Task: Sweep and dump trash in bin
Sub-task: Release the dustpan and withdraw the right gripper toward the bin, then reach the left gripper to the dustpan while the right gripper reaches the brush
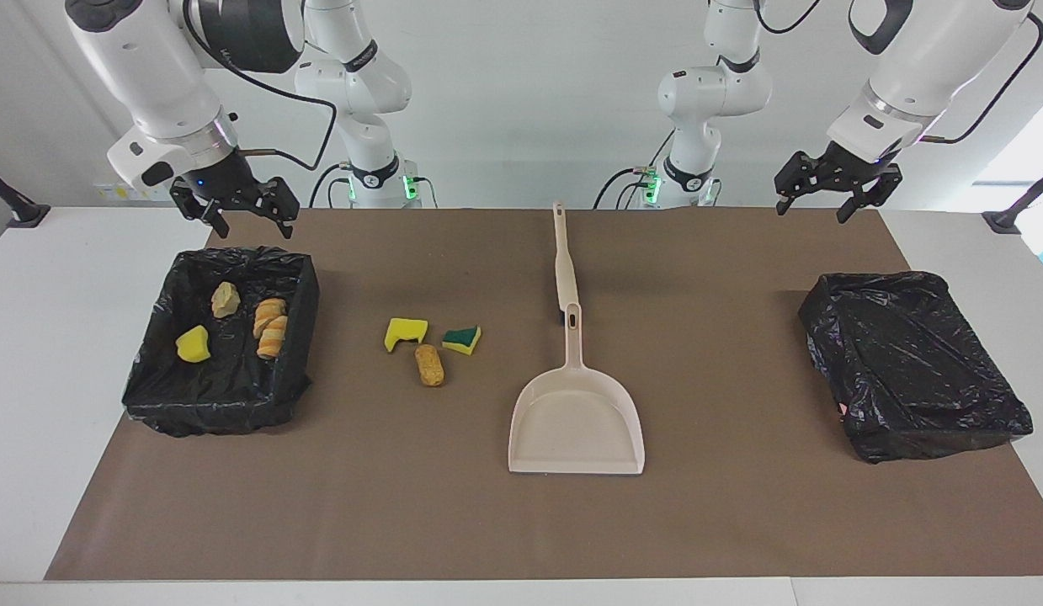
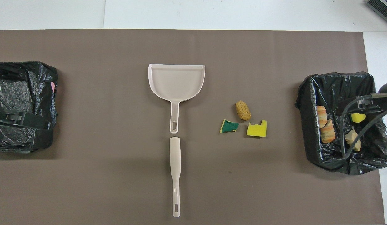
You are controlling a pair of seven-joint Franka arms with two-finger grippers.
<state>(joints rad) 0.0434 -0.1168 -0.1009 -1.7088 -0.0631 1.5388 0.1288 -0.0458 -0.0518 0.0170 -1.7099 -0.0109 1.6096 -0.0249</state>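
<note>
Three scraps sit loose on the brown mat, and here's the worry: the brown bread chunk (image 1: 429,365) is rounded, so a hard push from the brush (image 1: 563,261) could send it rolling past the dustpan (image 1: 576,421) instead of into it. The yellow sponge piece (image 1: 404,332) and the green-and-yellow sponge piece (image 1: 461,339) are light and could flip or skid wide of the pan's lip. The pan lies at about three o'clock from that cluster in the facing view, mouth away from the robots, so it needs turning first, or the sweep misses. Four more pieces lie in the lined bin (image 1: 298,353) toward the right arm's end of the table: a yellow sponge (image 1: 193,344), a tan chunk (image 1: 225,299) and two striped bread pieces (image 1: 270,326). The right claw (image 1: 245,223) hangs over that bin, fingers spread wide, holding nothing. The left claw (image 1: 811,209) hangs over the mat, at about eleven o'clock from the covered black bin (image 1: 912,362) in that view, also wide open and empty.
</note>
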